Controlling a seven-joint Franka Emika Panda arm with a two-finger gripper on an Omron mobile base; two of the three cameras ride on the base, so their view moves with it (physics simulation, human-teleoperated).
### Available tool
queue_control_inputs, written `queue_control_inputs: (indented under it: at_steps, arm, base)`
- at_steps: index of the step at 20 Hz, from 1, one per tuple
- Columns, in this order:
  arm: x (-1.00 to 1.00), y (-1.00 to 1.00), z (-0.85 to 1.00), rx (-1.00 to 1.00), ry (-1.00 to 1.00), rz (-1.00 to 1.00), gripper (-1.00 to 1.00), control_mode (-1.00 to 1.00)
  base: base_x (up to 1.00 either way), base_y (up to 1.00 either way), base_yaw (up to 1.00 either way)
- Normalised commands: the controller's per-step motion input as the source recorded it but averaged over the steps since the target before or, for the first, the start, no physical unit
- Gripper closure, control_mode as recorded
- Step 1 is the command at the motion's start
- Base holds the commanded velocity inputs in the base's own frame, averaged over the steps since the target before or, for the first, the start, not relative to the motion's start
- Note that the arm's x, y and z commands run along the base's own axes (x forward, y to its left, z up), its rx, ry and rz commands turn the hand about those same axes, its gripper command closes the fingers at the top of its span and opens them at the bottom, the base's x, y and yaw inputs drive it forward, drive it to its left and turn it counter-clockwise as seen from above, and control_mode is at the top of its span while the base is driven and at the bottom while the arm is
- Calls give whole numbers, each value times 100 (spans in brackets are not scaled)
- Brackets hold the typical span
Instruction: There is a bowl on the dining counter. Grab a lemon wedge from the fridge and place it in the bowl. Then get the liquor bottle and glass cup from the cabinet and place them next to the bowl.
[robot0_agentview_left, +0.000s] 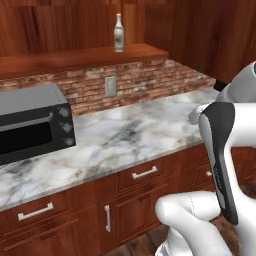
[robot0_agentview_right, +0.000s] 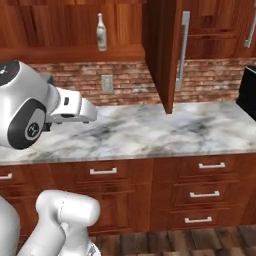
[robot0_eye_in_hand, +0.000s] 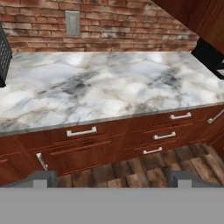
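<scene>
End effector empty, liquor bottle waiting up on the shelf.

The end effector (robot0_eye_in_hand: 112, 177) stands with its jaws spread wide and nothing between them, looking down over the marble surface (robot0_eye_in_hand: 109, 87). The liquor bottle (robot0_agentview_left: 118, 33) stands upright on the wooden shelf (robot0_agentview_left: 75, 57) above the wall outlet (robot0_agentview_left: 110, 86), well above the end effector. A good reach would probably rise first, then come in level at the bottle's body. The open cabinet door (robot0_agentview_right: 162, 50) hangs right of the bottle, the toaster oven (robot0_agentview_left: 32, 122) lower left; between them the way looks free.
</scene>
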Motion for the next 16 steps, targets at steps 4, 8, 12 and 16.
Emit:
queue_control_inputs:
  at_steps: [4, 8, 12, 16]
  arm:
    - [0, 0, 0, 0, 0, 0, -100, 100]
    - [0, 0, 0, 0, 0, 0, -100, 100]
    - [0, 0, 0, 0, 0, 0, -100, 100]
    - [0, 0, 0, 0, 0, 0, -100, 100]
  base:
    - [66, 36, 15]
    - [59, 40, 19]
    - [43, 25, 20]
    - [19, 4, 15]
